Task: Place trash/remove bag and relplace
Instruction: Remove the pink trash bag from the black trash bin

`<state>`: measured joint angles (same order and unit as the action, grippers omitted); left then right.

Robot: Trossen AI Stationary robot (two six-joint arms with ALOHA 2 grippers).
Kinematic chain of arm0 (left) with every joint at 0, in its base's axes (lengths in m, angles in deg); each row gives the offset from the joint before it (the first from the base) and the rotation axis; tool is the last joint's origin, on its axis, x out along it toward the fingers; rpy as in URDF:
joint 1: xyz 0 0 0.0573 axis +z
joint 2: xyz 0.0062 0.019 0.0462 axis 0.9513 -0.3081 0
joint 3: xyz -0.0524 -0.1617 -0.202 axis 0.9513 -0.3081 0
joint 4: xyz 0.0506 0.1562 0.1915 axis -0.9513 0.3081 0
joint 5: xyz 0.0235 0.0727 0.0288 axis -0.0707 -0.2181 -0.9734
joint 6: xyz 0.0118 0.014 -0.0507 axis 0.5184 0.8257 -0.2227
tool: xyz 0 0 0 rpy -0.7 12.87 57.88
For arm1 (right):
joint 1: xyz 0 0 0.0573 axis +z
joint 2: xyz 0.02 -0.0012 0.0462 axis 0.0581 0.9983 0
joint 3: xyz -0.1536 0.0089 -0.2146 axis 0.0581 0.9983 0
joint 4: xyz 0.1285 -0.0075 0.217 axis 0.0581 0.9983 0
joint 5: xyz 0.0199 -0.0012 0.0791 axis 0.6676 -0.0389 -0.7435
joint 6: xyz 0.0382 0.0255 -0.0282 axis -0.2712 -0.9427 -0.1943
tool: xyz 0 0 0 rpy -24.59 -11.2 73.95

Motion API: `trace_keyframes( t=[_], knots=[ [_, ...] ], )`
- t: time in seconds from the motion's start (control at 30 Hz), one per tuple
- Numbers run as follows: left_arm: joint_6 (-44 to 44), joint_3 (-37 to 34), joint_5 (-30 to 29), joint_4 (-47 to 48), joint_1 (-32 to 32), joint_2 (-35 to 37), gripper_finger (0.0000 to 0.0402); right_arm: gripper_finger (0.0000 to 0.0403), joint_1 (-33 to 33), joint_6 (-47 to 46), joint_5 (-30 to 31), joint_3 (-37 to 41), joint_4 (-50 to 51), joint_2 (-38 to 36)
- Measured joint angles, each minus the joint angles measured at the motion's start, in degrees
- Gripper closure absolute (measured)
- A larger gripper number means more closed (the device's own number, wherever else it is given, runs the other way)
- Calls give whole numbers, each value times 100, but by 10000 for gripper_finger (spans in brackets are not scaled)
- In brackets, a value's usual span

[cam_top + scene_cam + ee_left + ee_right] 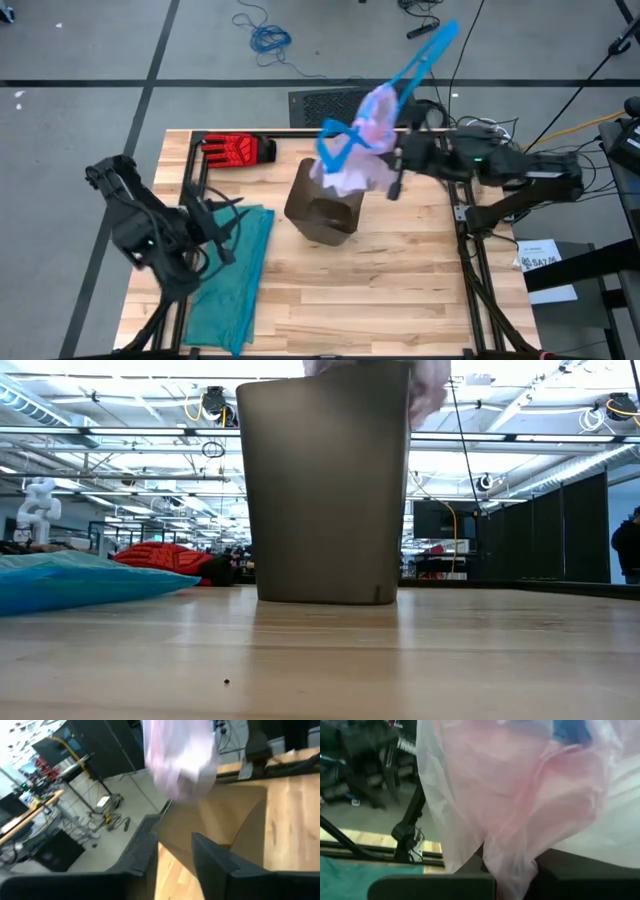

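Pinching the bag (365,135) between its fingers, the right gripper (398,172) holds the pink-white liner above the brown bin (322,205), just beside it, blue drawstring loops (425,50) flung upward; the left gripper (222,222), fingers spread, waits well apart over the teal bag (235,275)

Only 'SA7' can be read, on the white sheet (541,256) beside the table; the rest of its print is too small to make out.
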<state>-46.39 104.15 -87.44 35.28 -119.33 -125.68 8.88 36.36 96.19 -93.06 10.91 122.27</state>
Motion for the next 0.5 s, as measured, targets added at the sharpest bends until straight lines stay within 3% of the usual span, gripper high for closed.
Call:
trace_keyframes(
  t=[0.23,0.4,0.5],
  knots=[
    [-983,-987,7,-4,349,-2,390,403,779,-797,261,-644,1135,-392],
    [-1435,-1290,2,38,374,-2,398,403,1318,-2559,243,-1472,3547,-314],
    [-1591,-1367,2,37,359,-2,399,403,1672,-3796,244,-1563,4816,-280]
  ],
)
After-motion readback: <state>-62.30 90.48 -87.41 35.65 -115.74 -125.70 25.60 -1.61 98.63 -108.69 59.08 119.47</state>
